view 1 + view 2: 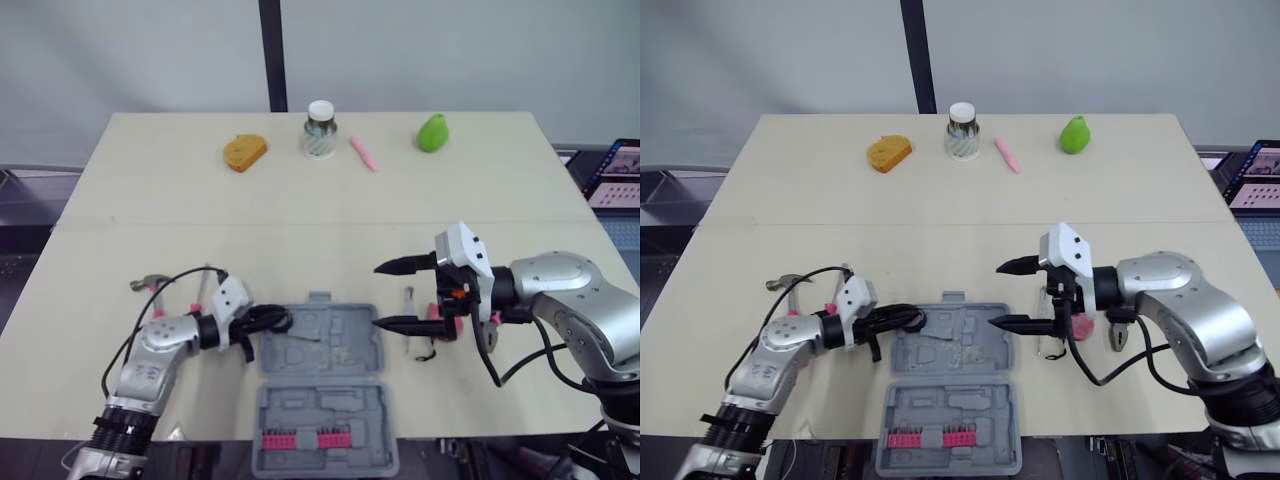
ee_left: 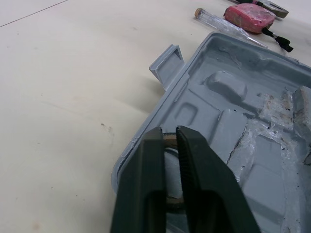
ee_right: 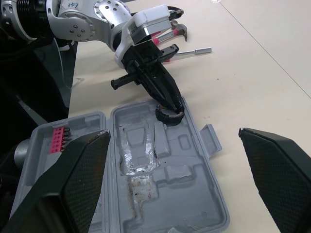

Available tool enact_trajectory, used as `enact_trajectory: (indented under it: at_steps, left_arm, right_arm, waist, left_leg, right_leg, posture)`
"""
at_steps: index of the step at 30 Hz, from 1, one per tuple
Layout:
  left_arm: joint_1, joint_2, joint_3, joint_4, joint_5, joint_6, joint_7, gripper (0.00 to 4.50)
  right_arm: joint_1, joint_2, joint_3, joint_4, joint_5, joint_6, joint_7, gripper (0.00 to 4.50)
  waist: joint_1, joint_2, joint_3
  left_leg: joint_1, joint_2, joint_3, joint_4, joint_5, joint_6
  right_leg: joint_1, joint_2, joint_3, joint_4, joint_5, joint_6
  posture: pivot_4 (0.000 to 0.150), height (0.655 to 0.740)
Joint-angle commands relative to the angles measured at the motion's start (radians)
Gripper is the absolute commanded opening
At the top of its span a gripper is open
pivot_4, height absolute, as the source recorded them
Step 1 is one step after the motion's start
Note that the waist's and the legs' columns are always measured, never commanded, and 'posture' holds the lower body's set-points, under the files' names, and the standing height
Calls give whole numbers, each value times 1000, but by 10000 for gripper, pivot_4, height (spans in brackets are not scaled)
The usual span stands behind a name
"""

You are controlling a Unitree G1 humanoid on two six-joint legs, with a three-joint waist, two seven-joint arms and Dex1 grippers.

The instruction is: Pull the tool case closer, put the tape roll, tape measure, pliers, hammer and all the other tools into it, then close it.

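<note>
In the head views you're seeing the tool case lying open at the near edge of the worktop, within reach of both arms; the right gripper is hovering spread wide just off the case's right side, over the screwdriver and tape measure, likely readying for a pick; in the left wrist view the left gripper is pinching narrow on the tape roll above the tray's corner pocket, seemingly to seat it there; in the right wrist view the moulded tray is looking empty, pink bits are sitting in the other half, and the hammer is lying outside.
</note>
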Motion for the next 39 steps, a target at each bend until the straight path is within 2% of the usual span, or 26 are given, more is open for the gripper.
enact_trajectory:
  at_steps: [1,14,19,30,39]
  left_arm:
    - [3,-1,1,-17,-7,-6,0,5685]
    - [37,4,-14,-22,5,-13,-11,5685]
    - [36,20,-31,-3,49,-55,-7,5685]
    - [16,31,26,-43,-46,12,-44,5685]
    - [1,22,21,-58,-67,43,-42,5685]
  right_arm:
    - [-7,-1,-37,-26,20,-3,-4,45000]
    - [-5,0,-33,-28,23,1,-2,45000]
    - [-7,0,-33,-30,25,3,-3,45000]
    - [-10,4,-32,-30,26,4,-5,45000]
    - [-8,8,-31,-28,25,4,-9,45000]
  waist:
    - [0,0,0]
    - [1,0,0]
    - [0,0,0]
    - [0,0,0]
    - [0,0,0]
  left_leg:
    - [0,0,0,0,0,0]
    - [0,0,0,0,0,0]
    - [0,0,0,0,0,0]
    - [0,0,0,0,0,0]
    - [0,0,0,0,0,0]
  right_leg:
    - [0,0,0,0,0,0]
    - [0,0,0,0,0,0]
    - [0,0,0,0,0,0]
    - [0,0,0,0,0,0]
    - [0,0,0,0,0,0]
  posture:
    - [1500,7400]
    - [1500,7400]
    - [1500,7400]
    - [1500,7400]
    - [1500,7400]
